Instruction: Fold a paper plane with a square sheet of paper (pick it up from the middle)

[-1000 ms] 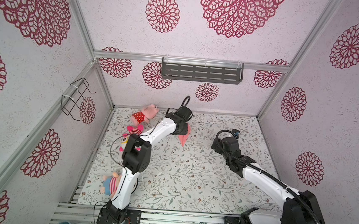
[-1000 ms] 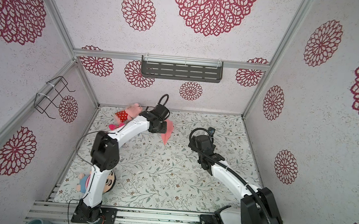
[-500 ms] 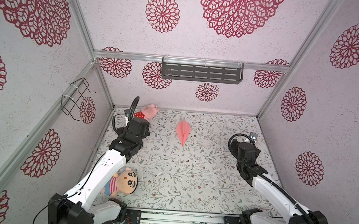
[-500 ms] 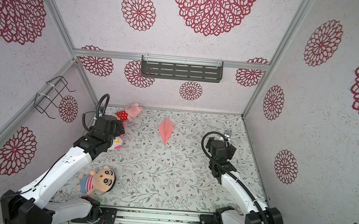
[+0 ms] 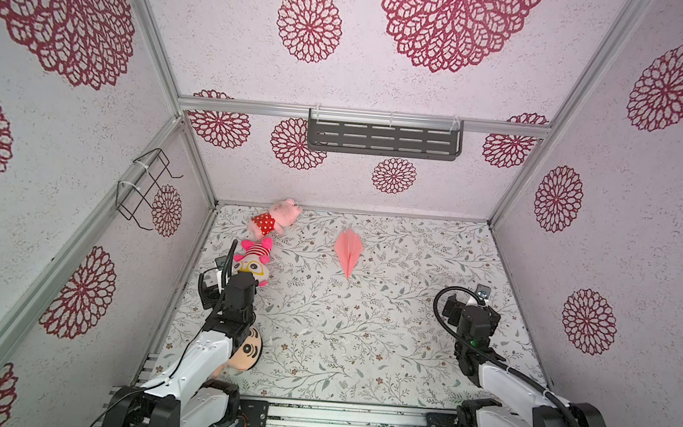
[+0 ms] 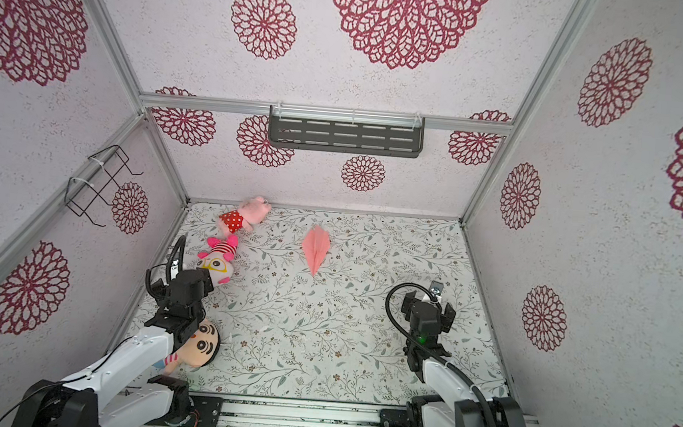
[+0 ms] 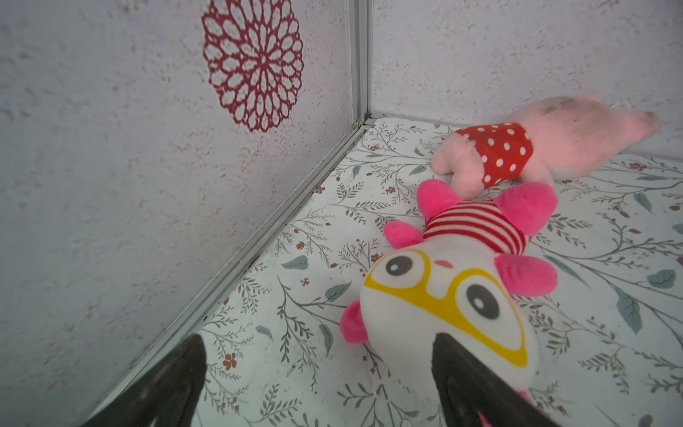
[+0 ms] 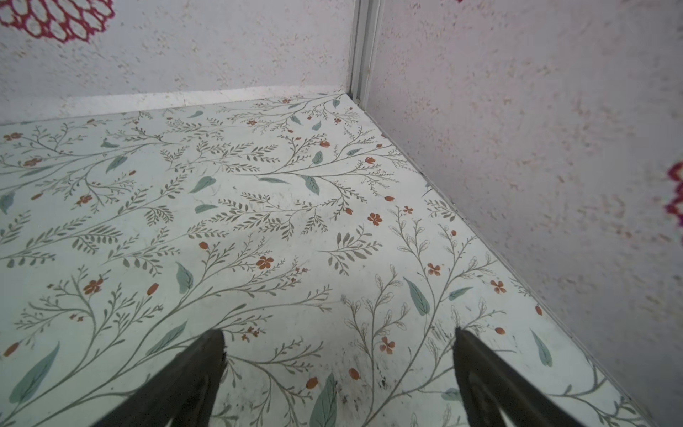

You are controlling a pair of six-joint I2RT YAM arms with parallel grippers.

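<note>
Lying flat on your floral table (image 5: 362, 349), upper centre of both top views, the paper plane (image 5: 347, 251) (image 6: 315, 249), nose pointing down-frame, well apart from both grippers, left gripper (image 7: 318, 384) jaws spread beside the glasses plush (image 7: 443, 307), right gripper (image 8: 338, 373) jaws spread over bare table.

Lying on the floor: one paper plane (image 5: 347, 253), three plush toys (image 5: 276, 220) (image 5: 253, 258) (image 5: 242, 354). Hanging on the walls: one shelf (image 5: 383, 139), one wire rack (image 5: 144, 188).

Pale textured walls (image 5: 383, 80) with crimson flower medallions enclose the cell, joined by aluminium posts. A dark slotted shelf (image 5: 383, 139) hangs on the back wall, a wire rack (image 5: 142, 186) on the side wall. The worktop (image 5: 364, 329) bears a leafy floral print.
</note>
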